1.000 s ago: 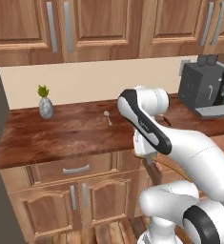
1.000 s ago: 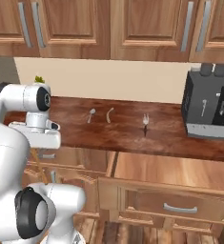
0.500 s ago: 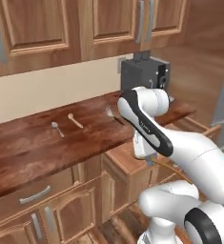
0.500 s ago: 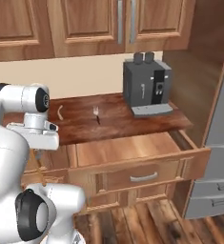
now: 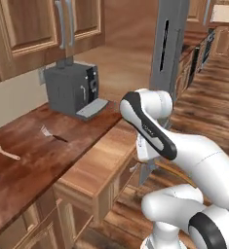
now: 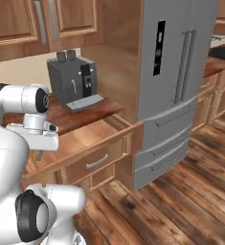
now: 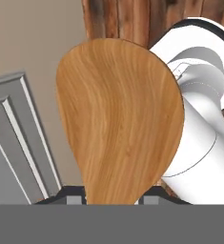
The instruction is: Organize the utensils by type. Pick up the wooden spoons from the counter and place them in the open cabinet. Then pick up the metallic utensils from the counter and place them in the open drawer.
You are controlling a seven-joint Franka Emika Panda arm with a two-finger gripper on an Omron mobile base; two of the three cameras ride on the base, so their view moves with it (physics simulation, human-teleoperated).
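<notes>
Wooden spoon [image 7: 118, 119]: one, held; the broad bowl is seen face-on in the hand view, with the grain running lengthwise. The long axis runs straight out from the gripper [image 7: 111, 198], bowl away from it. The neck is pinched between the two dark tips, jaws partly closed on it. The handle is hidden below the tips, so the depth of the grip cannot be told. In the base views the hand is carried low, in front of the drawer [image 5: 99, 163], which stands pulled out under the counter [image 5: 33, 160]. The spoon is therefore off the counter and well below cabinet height. Cabinets [image 5: 28, 29]: mounted on the wall over the counter, up and to the left of the hand. The doors seen there are shut, and which one stands open cannot be told. The coming move is judged to be a further turn of the whole robot to the right, away from the counter and cabinets, with the arm kept as it is and the spoon still held. Second spoon [image 5: 6, 153]: orange-brown, lying flat on the counter at far left, well apart from the hand. Metal utensil [image 5: 50, 133]: small, grey, on the counter near the coffee machine [image 5: 71, 90]. Both counter pieces are given by the left base view. The right base view gives the fridge [image 6: 176, 72] beside the drawer.
</notes>
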